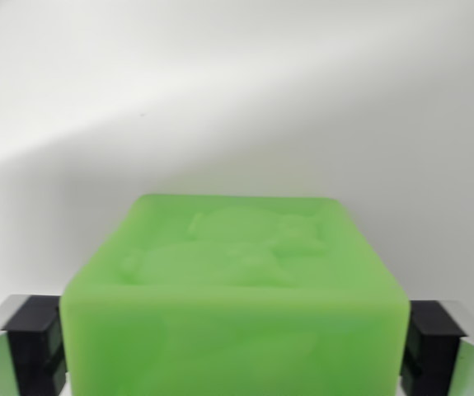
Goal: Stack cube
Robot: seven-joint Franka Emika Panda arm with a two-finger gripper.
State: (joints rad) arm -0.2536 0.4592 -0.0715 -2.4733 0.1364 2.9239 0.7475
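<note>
One green cube point(235, 318) fills the foreground of the wrist view, standing between the black pads point(37, 340) of the gripper point(235, 346), whose jaws are still open around it. Beyond lies only bare white surface point(237, 99). Judged a grasping step; no base cube is visible, and closing the jaws on the green cube comes next.

Green cube point(237, 305): translucent bright green, blurred from being so close to the camera, filling the lower middle of the wrist view. Upper face shows an embossed relief figure, shape unclear. It sits square, near face toward the camera, edges slightly rounded. Pads point(35, 338) stand open at its two sides. Behind the cube lies plain white surface point(237, 99), shadowed around it.
</note>
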